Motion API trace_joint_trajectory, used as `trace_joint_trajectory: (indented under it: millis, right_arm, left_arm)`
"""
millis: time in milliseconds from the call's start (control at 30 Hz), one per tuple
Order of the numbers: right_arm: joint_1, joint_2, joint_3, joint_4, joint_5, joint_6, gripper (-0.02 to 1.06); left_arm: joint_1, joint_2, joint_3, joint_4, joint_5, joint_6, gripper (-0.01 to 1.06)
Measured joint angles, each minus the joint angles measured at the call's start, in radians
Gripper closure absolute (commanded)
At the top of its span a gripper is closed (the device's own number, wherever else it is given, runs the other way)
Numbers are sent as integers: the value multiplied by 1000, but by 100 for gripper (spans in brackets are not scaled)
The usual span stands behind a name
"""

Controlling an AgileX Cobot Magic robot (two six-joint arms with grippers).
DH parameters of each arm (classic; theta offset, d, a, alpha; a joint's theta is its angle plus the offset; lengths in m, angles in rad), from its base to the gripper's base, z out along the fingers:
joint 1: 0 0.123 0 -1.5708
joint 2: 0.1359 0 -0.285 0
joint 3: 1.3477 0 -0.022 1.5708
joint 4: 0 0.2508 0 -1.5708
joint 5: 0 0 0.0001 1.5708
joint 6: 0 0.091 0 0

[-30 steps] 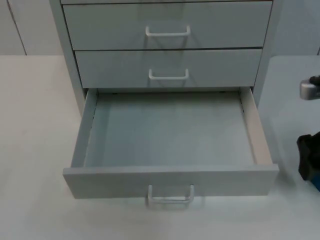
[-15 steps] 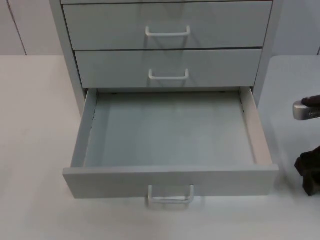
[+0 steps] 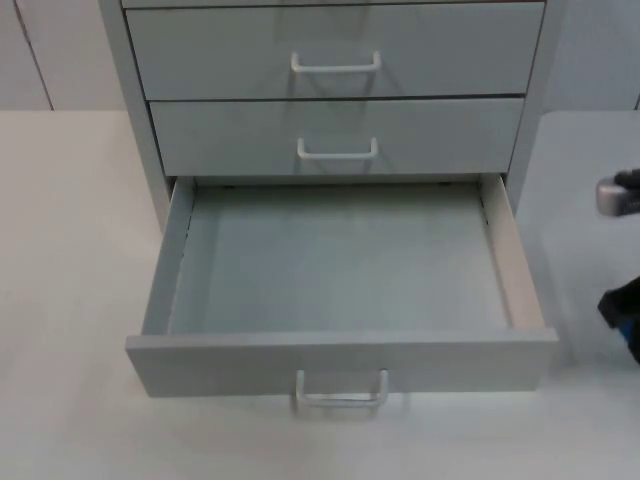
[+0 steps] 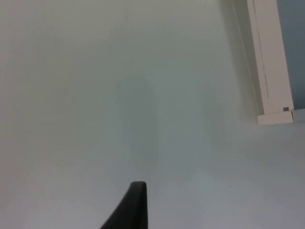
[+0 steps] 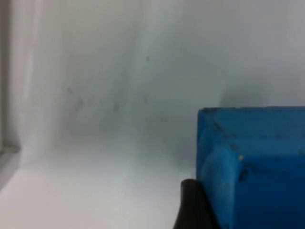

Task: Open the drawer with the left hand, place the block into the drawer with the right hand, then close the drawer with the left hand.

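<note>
Drawer [image 3: 340,265] stands pulled open, nothing inside yet. Beside it to the right, my right pincer [image 3: 625,325] sits against the blue block [image 5: 252,167]; grip unclear. Placing and closing remain.

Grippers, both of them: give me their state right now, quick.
Left gripper: over bare table beside the open drawer, waiting; state cannot be told.
Right gripper: right of the drawer, against the blue block; grip cannot be told.
</note>
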Motion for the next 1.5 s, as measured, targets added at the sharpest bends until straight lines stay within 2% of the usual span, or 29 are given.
trace_joint_trajectory:
  millis: [300,500,633,733,1067,1100,1233,1267,1400,1500]
  right_arm:
    - [0,-285,0,0,70,14,105]
    - [0,-363,0,2,82,34,105]
    - [21,-379,0,6,144,37,105]
    - [45,-379,0,12,154,42,105]
    - [264,-370,-8,26,114,209,105]
    - [264,-370,-8,26,114,209,105]
    - [380,-282,-118,24,151,275,105]
    - [380,-282,-118,24,151,275,105]
    - [470,-148,-268,-27,199,353,105]
    - [498,-68,-342,-48,216,399,105]
  left_arm:
    - [0,0,0,2,-10,0,0]
    - [0,0,0,2,-14,0,0]
    - [0,0,0,2,-14,2,0]
    - [0,0,0,2,-14,2,0]
    - [0,0,0,22,-16,2,0]
    - [0,0,0,22,-16,2,0]
    - [0,0,0,20,-16,2,0]
    - [0,0,0,20,-16,2,0]
    - [0,0,0,20,-16,2,0]
    - [0,0,0,18,-16,2,0]
